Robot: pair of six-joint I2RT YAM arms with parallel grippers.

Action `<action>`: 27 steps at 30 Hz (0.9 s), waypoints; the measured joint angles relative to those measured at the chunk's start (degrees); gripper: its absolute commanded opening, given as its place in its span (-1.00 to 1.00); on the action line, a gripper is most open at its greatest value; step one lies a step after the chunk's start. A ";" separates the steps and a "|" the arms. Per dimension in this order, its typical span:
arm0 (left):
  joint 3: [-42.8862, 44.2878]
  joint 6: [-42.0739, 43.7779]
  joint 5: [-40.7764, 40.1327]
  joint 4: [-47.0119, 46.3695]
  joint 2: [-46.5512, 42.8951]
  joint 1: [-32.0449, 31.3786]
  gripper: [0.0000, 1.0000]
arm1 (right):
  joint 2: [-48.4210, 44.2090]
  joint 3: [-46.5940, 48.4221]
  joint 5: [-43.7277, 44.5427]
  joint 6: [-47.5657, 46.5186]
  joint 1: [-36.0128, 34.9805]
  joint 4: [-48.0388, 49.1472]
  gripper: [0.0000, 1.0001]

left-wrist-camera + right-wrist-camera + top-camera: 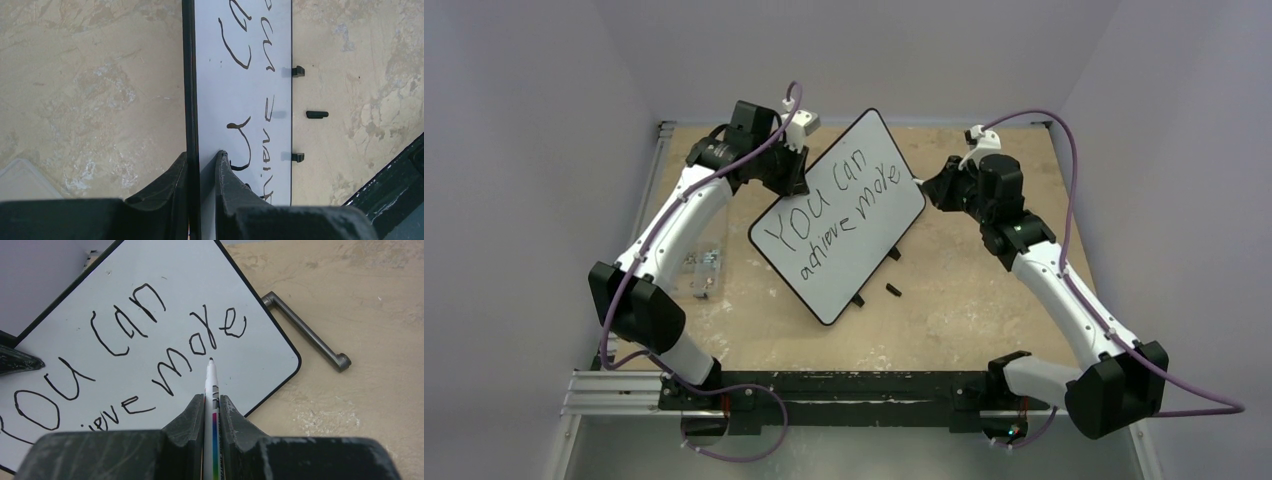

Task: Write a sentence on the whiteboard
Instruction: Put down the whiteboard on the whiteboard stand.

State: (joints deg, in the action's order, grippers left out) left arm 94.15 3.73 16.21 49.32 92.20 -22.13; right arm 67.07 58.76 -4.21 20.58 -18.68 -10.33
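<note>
Mid-bench, your whiteboard (pixel 839 215) sits skewed, its long edges running from about 7 toward 1 o'clock in the top view. It is one flat, glossy white rectangle with a thin black frame and rounded corners. Its sentence (pixel 834 208) is wobbly black hand lettering in two lines, four words: "YOU can" over "achieve more". Two small black feet (pixel 894 254) stick out from the frame's 5 o'clock edge. One loose black piece (pixel 892 291) lies just beyond them on the bench (pixel 984 310), a worn, mottled beige sheet.

Your left fingers (pixel 227 185), two dark matte wedges, are clamped on the frame at the board's 10 o'clock edge, one on either face. Your right fingers (pixel 187 425), out by the 3 o'clock corner, are closed on one slim white marker (pixel 210 382) with a rainbow stripe. Its black tip sits just under "more", and you cannot tell whether it touches. One grey metal bar (pixel 305 332) with bent ends lies beside that corner.
</note>
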 measured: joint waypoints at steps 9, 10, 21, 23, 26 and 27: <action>-1.44 0.02 0.22 -0.02 -1.29 0.04 -1.00 | -0.07 -0.20 -0.31 0.00 0.00 -0.02 -1.00; -1.57 0.04 0.22 0.00 -1.44 0.04 -1.00 | -0.07 -0.20 -0.35 0.00 0.00 -0.02 -1.00; -2.38 0.22 -0.66 -0.39 -1.36 0.42 -0.85 | 0.04 -0.20 -0.50 0.00 0.00 -0.02 -1.00; -2.64 0.22 -0.96 -0.50 -1.42 0.44 -0.78 | 0.04 -0.20 -0.50 -0.02 0.00 -0.02 -1.00; -2.95 0.22 -1.20 -0.70 -1.49 0.52 -0.69 | 0.04 -0.20 -0.50 -0.02 0.00 -0.02 -1.00; -3.06 0.22 -1.25 -0.83 -1.53 0.55 -0.65 | 0.04 -0.20 -0.50 -0.02 0.00 -0.02 -1.00</action>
State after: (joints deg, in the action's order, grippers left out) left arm 91.09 3.95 14.96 48.49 90.67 -21.58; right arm 67.11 58.57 -4.71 20.56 -18.68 -10.35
